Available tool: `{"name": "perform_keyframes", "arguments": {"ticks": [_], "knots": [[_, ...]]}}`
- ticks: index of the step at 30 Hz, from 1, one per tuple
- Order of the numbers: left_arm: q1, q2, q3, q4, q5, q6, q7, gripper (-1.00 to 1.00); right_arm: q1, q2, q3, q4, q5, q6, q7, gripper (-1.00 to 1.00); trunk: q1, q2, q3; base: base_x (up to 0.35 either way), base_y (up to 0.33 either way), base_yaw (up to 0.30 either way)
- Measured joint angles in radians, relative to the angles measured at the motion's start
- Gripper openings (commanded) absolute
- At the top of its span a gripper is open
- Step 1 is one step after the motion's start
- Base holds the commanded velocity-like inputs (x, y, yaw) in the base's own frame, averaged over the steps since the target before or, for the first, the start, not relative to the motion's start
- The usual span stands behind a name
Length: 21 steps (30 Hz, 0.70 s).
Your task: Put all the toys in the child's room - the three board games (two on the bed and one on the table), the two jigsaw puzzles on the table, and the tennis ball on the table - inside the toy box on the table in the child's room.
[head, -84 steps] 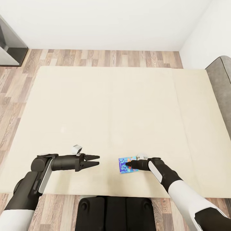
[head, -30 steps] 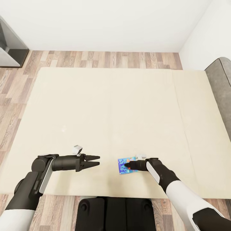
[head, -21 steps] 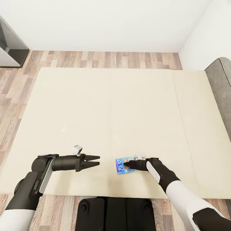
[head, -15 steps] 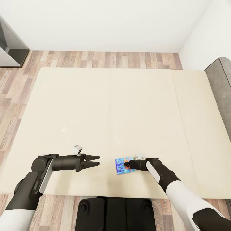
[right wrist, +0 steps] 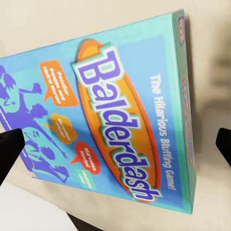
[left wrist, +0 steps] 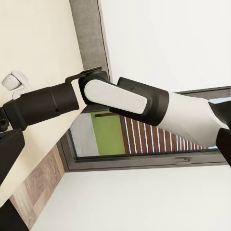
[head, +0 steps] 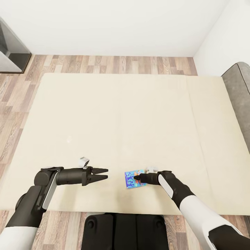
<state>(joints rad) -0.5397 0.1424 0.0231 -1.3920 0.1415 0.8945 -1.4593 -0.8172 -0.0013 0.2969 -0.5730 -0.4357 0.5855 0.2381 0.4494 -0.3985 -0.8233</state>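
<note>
The right pincer (head: 137, 179) is low over the bed (head: 114, 114), its tips at the small blue board game (head: 133, 178); in the right wrist view its two dark fingertips (right wrist: 9, 149) stand wide apart on both sides of this box (right wrist: 106, 120), lettered Balderdash, and they do not press it; the box lies flat on the beige mattress near the front edge; the left pincer (head: 103, 174) hovers to the left, well apart from the box, with a wide gap between its pointed fingers and nothing in it; beyond the bed are the wood floor (head: 114, 63) and the white wall (head: 114, 24).
</note>
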Motion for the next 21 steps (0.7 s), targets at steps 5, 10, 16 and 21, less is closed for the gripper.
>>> {"name": "perform_keyframes", "arguments": {"ticks": [5, 10, 16, 21], "knots": [[0.0, 0.0, 0.0, 0.0, 0.0, 0.0, 0.0, 1.0, 0.0, 0.0, 0.0, 0.0, 0.0, 0.0, 0.0, 1.0, 0.0, 0.0, 0.0, 0.0, 0.013, 0.0], [0.0, 0.0, 0.0, 0.001, 0.0, 0.0, 0.0, 1.0, 0.0, 0.0, 0.0, 0.0, 0.0, 0.0, 0.0, 1.0, 0.0, 0.0, 0.0, 0.0, 0.031, 0.0], [0.0, 0.0, 0.0, 0.001, 0.0, 0.0, 0.0, 1.0, 0.0, 0.0, 0.0, 0.0, 0.0, 0.0, 0.0, 1.0, 0.0, 0.0, 0.0, 0.0, 0.007, 0.0], [0.0, 0.0, 0.0, 0.0, 0.0, 0.0, 0.0, 1.0, 0.0, 0.0, 0.001, 0.0, 0.0, 0.0, 0.0, 1.0, 0.0, 0.0, 0.0, 0.0, 0.001, 0.0]]}}
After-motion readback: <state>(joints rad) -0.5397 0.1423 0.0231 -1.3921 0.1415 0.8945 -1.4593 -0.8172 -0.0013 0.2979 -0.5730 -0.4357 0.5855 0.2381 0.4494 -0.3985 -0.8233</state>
